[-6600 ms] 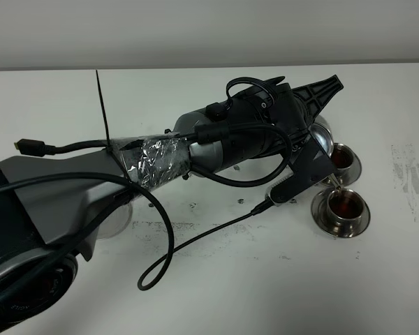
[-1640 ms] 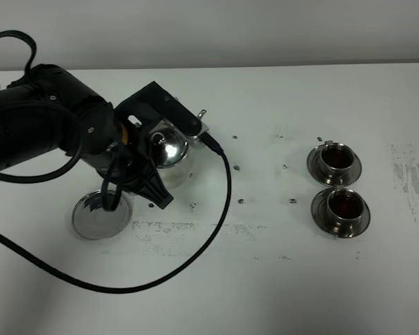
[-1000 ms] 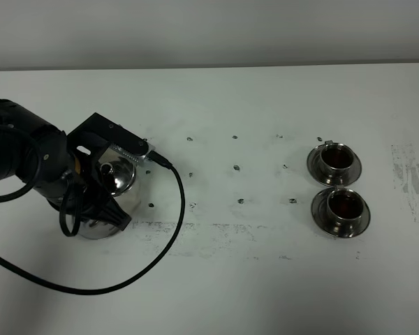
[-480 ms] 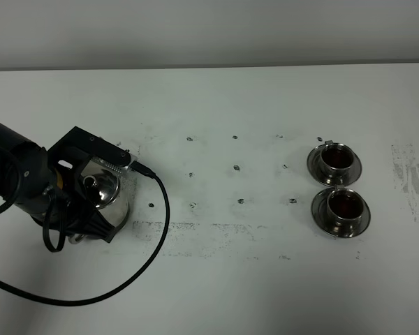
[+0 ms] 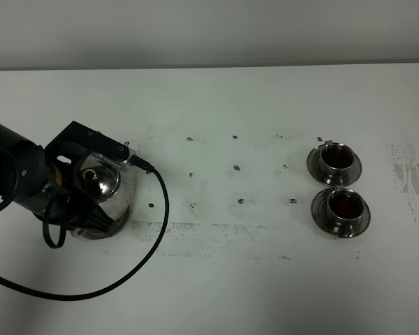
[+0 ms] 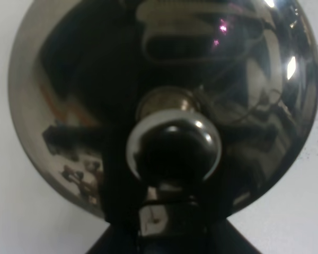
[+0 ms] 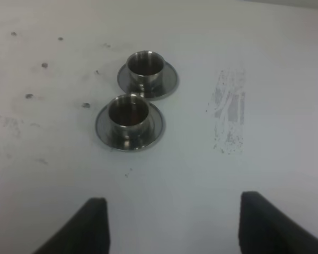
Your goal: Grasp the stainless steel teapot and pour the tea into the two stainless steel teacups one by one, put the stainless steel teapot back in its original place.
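The stainless steel teapot [image 5: 101,199] is held at 9 o'clock by the left gripper [image 5: 80,209], jaws clamped on its handle. Slick, rigid, liquid-heavy steel is judged; the loop handle is best gripped. The right gripper [image 7: 172,222] is seen spread wide, empty.

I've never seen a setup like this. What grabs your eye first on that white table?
The bulky black left gripper at the table's left side, clamped around a shiny stainless steel teapot with a black cable looping away from it. Over on the right sit the two stainless steel teacups on their saucers, one behind the other, each holding reddish-brown tea. The white table itself is speckled with small dark marks.
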Tool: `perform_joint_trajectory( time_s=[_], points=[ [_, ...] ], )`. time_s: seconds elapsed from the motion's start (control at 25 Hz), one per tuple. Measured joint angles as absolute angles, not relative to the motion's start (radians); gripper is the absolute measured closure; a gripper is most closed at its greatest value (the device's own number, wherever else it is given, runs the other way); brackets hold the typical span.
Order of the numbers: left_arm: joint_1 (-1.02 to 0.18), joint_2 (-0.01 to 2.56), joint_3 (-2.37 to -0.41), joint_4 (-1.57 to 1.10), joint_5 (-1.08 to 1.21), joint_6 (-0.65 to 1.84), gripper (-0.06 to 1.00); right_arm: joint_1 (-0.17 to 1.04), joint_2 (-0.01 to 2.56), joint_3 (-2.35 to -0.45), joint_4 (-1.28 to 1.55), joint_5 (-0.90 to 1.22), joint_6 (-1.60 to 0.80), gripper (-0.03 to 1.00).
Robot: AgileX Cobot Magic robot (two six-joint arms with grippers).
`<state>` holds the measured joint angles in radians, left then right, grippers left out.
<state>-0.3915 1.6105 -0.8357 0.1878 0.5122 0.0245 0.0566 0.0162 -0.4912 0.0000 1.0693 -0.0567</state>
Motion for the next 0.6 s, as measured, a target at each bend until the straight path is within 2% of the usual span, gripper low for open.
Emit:
perform_joint_trajectory(
  time_s=[0.6],
  points=[
    [-0.391,1.633,-0.836,0.188,0.511,0.024,0.76,0.057,0.016,-0.491,0.000,1.069,-0.057,0.46]
  ],
)
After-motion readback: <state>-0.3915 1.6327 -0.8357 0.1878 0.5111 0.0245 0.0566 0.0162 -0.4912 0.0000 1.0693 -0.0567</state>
